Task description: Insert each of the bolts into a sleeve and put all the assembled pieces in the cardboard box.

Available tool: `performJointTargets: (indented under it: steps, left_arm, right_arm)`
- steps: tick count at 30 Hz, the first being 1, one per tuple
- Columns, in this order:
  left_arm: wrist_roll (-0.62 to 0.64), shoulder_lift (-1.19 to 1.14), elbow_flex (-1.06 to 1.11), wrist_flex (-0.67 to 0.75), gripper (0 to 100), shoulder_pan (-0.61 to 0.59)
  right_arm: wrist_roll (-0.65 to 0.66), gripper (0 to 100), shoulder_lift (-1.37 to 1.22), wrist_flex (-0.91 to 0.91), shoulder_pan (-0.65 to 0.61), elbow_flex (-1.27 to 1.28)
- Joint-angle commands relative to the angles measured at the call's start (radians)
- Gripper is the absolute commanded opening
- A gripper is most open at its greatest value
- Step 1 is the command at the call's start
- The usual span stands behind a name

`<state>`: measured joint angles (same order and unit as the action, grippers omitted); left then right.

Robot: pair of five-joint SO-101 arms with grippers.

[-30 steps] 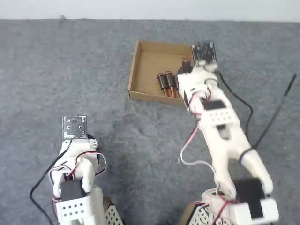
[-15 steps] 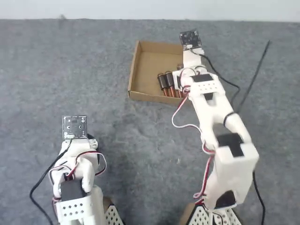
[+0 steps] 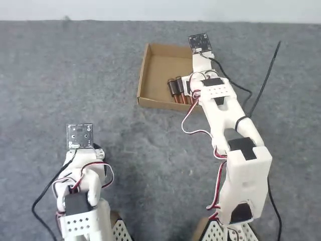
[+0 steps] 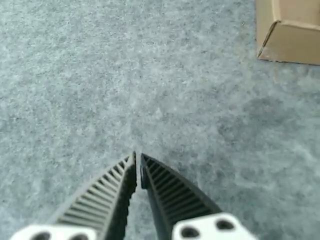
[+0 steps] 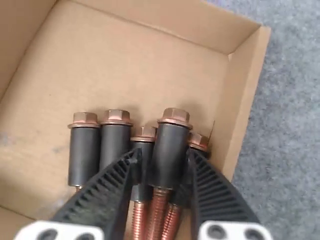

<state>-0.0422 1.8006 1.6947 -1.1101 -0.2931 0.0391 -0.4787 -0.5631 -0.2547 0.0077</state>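
Directly above the shallow brown cardboard box [image 5: 125,65], the right gripper [image 5: 164,153] is open around a copper-coloured hex bolt in a black cylindrical sleeve [image 5: 169,142]. Five similar assembled pieces [image 5: 84,150] lie side by side inside the box. The left gripper [image 4: 138,162], pincer together, hangs over the grey carpet [image 4: 100,75].

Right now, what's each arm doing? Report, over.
Left tool shut, over carpet. Right tool open around sleeved bolt, over box. Five bolts inside. Nothing in the way.

Shiny copper-toned metal bolts [image 5: 174,116], matt black sleeves [image 5: 84,155], plain brown cardboard box [image 5: 125,55], rough and fuzzy grey carpet [image 4: 150,75], ribbed matt black plastic on the left gripper [image 4: 138,157].
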Motion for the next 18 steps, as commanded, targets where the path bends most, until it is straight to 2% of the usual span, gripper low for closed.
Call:
performJointTargets:
  steps: [1, 8, 12, 16, 18]
  left_arm:
    - [-0.009, 0.018, -0.010, -0.002, 1, 0.002]
    - [-0.009, 0.018, -0.010, 0.000, 1, 0.002]
    - [-0.009, 0.018, -0.010, 0.000, 1, 0.002]
    - [-0.009, 0.018, -0.010, 0.000, 1, 0.002]
    - [-0.009, 0.018, -0.010, 0.000, 1, 0.002]
  right_arm:
    - [0.011, 13.6, 0.028, -0.001, 0.018, -0.052]
    - [0.011, 13.6, 0.151, -0.059, 0.018, -0.046]
    - [0.011, 12.1, 0.268, -0.214, 0.012, -0.046]
    - [0.009, 0.1, 0.384, -0.384, 0.012, -0.046]
    - [0.009, 2.4, 0.432, -0.464, 0.018, -0.044]
